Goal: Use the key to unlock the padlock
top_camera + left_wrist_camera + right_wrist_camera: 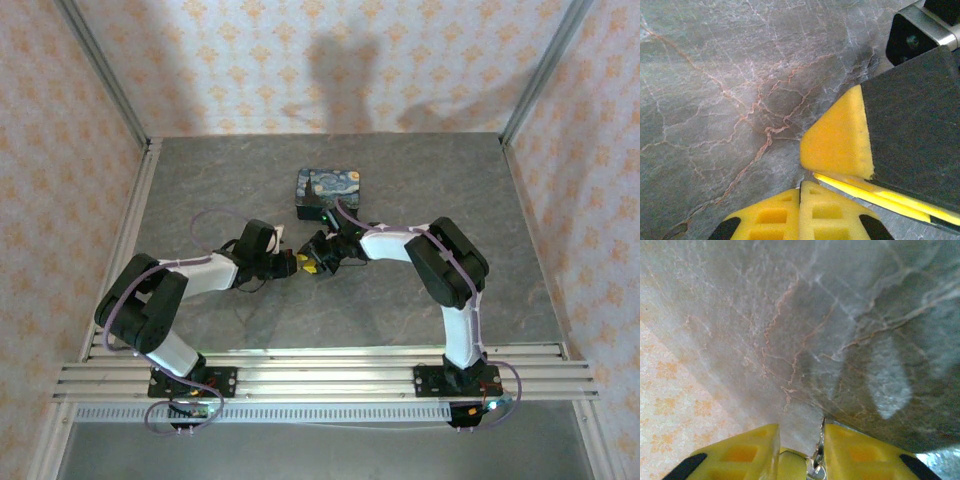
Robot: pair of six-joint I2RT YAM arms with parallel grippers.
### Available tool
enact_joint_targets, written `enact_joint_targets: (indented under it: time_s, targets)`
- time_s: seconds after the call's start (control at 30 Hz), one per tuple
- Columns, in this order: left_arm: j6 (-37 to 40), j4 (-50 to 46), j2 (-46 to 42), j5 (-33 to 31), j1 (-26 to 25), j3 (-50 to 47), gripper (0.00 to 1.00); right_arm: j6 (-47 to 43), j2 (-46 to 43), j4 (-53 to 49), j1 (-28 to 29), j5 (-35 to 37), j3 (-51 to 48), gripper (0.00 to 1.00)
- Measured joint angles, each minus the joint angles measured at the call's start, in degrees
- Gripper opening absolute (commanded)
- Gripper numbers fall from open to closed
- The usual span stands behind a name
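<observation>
Both end effectors (295,264) (318,266) meeting, key (817,460) between right fingers (860,452)

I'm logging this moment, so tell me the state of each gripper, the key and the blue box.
left gripper: shut, holding the key between its fingers.
right gripper: fingers slightly apart; grip unclear.
key: small silver piece between the right fingers.
blue box: lying flat, behind both grippers.
</observation>
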Motion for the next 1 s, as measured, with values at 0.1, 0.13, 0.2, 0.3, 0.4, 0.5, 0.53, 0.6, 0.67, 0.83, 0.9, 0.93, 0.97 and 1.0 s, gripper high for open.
enact_joint_targets:
  time_s: [0.1,0.13,0.2,0.3,0.4,0.5,0.53,0.6,0.67,0.83,0.9,0.93,0.97,1.0]
  targets:
    - [0.0,0.5,0.0,0.4,0.0,-0.3,0.00,0.1,0.0,-0.2,0.0,0.0,0.0,0.27]
    - [0.0,0.7,0.0,0.6,0.0,-0.4,0.00,0.2,0.0,-0.2,0.0,0.0,0.0,0.27]
    - [-0.4,1.0,0.0,0.7,0.0,-0.4,0.00,0.2,0.1,-0.3,0.0,0.0,0.1,0.27]
    - [-0.7,1.3,0.0,0.8,0.0,-0.4,0.00,0.2,0.2,-0.6,0.2,0.1,0.4,0.28]
    - [-0.9,1.7,0.0,0.8,0.0,-0.4,0.00,0.2,0.2,-0.6,0.3,0.3,0.5,0.29]
    - [-1.0,2.1,0.0,0.8,0.0,-0.4,0.00,0.2,0.2,-0.6,0.4,0.6,0.5,0.29]
    - [-1.0,2.1,0.0,0.8,0.0,-0.4,0.00,0.2,0.2,-0.6,0.5,0.7,0.5,0.30]
    - [-1.0,2.2,0.0,0.8,0.0,-0.4,0.00,0.2,0.2,-0.7,0.5,0.7,0.6,0.30]
    - [-1.0,2.3,0.0,0.8,0.0,-0.4,0.00,0.2,0.2,-0.8,0.5,0.8,0.7,0.30]
    - [-2.0,2.3,0.0,0.8,0.0,-0.4,0.00,0.2,0.2,-0.9,0.5,0.9,0.7,0.29]
    - [-2.4,2.3,0.0,0.9,0.0,-0.5,0.00,0.2,0.2,-1.0,0.6,0.9,0.7,0.26]
    - [-2.4,2.4,0.0,0.9,0.0,-0.6,0.00,0.2,0.3,-1.0,0.6,1.0,0.7,0.22]
    - [-2.5,2.5,0.0,0.9,0.0,-0.8,0.00,0.2,0.4,-1.0,0.7,1.1,0.8,0.18]
    - [-2.6,2.5,0.0,0.9,0.0,-1.0,0.00,0.3,0.6,-1.0,0.9,1.1,0.9,0.14]
